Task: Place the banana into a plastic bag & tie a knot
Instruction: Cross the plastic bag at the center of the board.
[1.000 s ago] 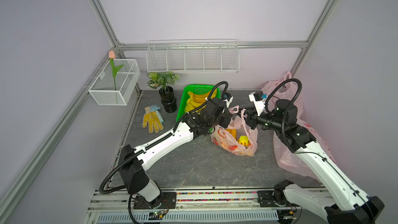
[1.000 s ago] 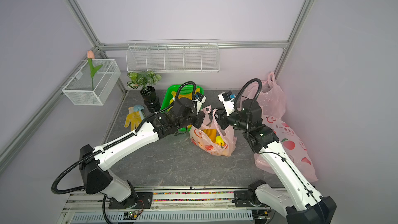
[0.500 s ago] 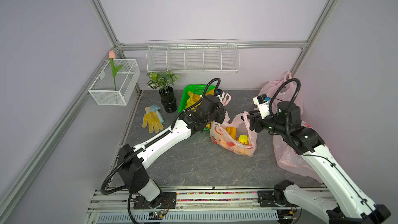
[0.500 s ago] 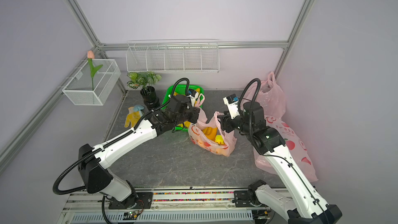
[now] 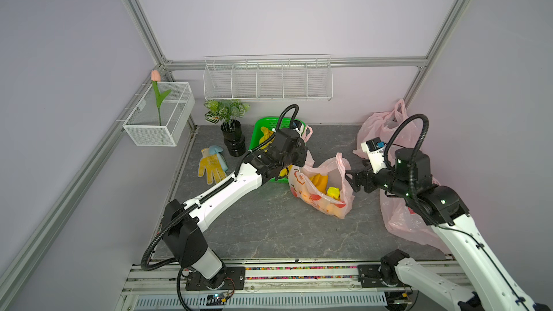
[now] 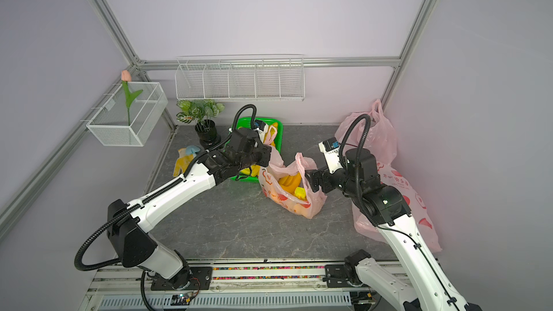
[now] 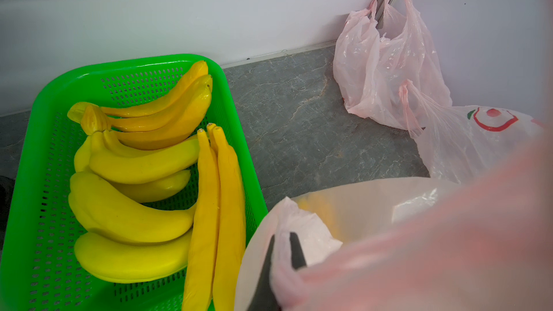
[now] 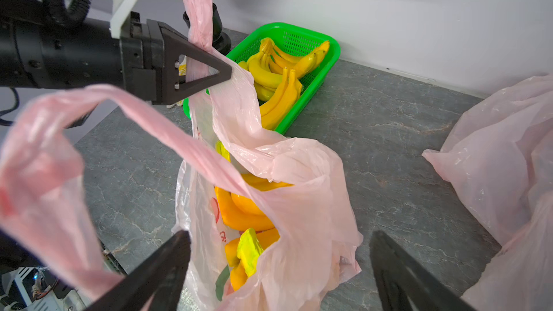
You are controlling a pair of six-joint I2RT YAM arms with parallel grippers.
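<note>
Right wrist view: plastic bag (image 8: 299, 198) stood open at frame centre on the bench (image 8: 389, 133).
Banana (image 8: 239, 216): inside that bag, lower centre.
Left jaws: closed on the bag's handle (image 8: 196, 10), upper left.
Right jaws: spread wide along the bottom edge, gripping nothing.
Green basket (image 8: 317, 80): behind the bag, upper centre, holding more bananas (image 8: 269, 76).

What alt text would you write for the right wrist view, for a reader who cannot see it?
The open right gripper faces a pink plastic bag holding bananas. The left gripper pinches one bag handle upward; a green basket with more bananas sits behind.
</note>
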